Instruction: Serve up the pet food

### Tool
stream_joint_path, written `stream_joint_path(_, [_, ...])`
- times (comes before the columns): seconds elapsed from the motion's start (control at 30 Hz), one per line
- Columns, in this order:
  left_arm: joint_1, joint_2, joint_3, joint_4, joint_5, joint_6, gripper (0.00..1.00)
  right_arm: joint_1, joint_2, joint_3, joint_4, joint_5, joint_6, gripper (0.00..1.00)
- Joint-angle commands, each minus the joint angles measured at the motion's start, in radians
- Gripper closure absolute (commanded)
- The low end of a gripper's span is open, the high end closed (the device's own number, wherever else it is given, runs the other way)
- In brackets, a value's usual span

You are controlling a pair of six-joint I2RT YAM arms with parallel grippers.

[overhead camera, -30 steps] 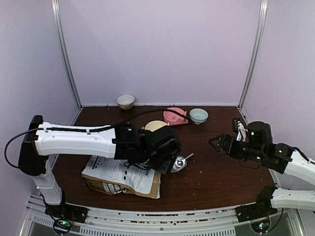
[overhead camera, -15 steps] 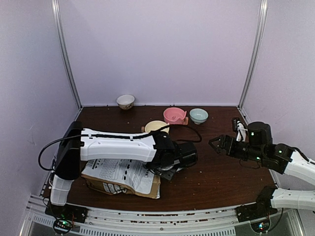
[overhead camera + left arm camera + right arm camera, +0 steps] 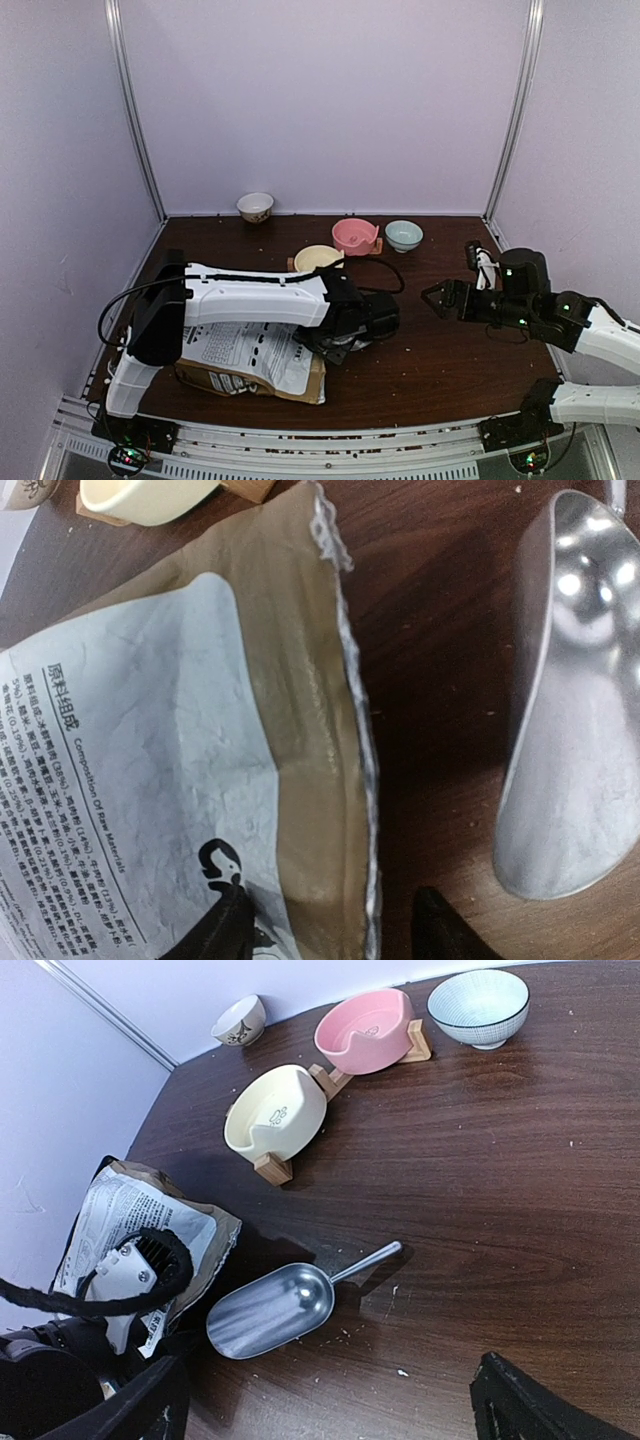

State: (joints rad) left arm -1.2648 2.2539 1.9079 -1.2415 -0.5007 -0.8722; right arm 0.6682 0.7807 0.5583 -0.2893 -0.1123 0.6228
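**Left arm (image 3: 250, 297) reaches across to the bag's mouth**
Over the last second it has swung inward over the bag (image 3: 240, 352), hiding the scoop (image 3: 270, 1310) from above. The left gripper (image 3: 335, 935) stands with jaws apart astride the torn rim, narrowing. The right gripper (image 3: 432, 297) waits spread wide. No pet food shows; it is presumably still bagged.

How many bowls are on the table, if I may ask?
4: small patterned bowl back left; cream bowl and pink bowl on wooden stands; pale blue bowl right of the pink. None looks hidden.
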Motion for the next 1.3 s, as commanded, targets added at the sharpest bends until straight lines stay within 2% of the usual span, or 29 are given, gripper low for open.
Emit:
stream_joint_path(0.0, [0.002,0.018,0.028,-0.085,-0.04,0.03,0.47,0.008,0.007,0.023,0.029,-0.012,-0.018,0.0])
stream_joint_path(0.17, [0.002,0.018,0.015,-0.136,-0.077,0.054,0.61,0.008,0.014,0.023,0.036,-0.018,-0.016,0.0])
stream_joint_path(0.37, [0.002,0.0,0.033,-0.154,-0.078,0.058,0.91,0.008,0.013,0.024,0.033,-0.017,-0.019,0.0])
stream_joint_path(0.47, [0.003,-0.023,0.046,-0.154,-0.071,0.048,1.0,0.008,0.016,0.027,0.033,-0.015,-0.017,0.0])
stream_joint_path(0.7, [0.049,-0.187,-0.017,-0.041,-0.001,0.045,1.0,0.008,0.021,0.038,0.034,-0.002,-0.01,0.0])
stream_joint_path(0.97, [0.216,-0.594,-0.305,0.233,0.161,0.122,1.0,0.008,0.033,0.057,0.034,0.016,0.03,0.0])
stream_joint_path(1.1, [0.27,-0.786,-0.298,0.339,0.238,0.21,1.0,0.008,0.048,0.073,0.041,0.02,0.042,0.0])
stream_joint_path(1.27, [0.307,-0.936,-0.258,0.475,0.344,0.267,1.0,0.01,0.081,0.107,0.041,0.019,0.053,0.0])
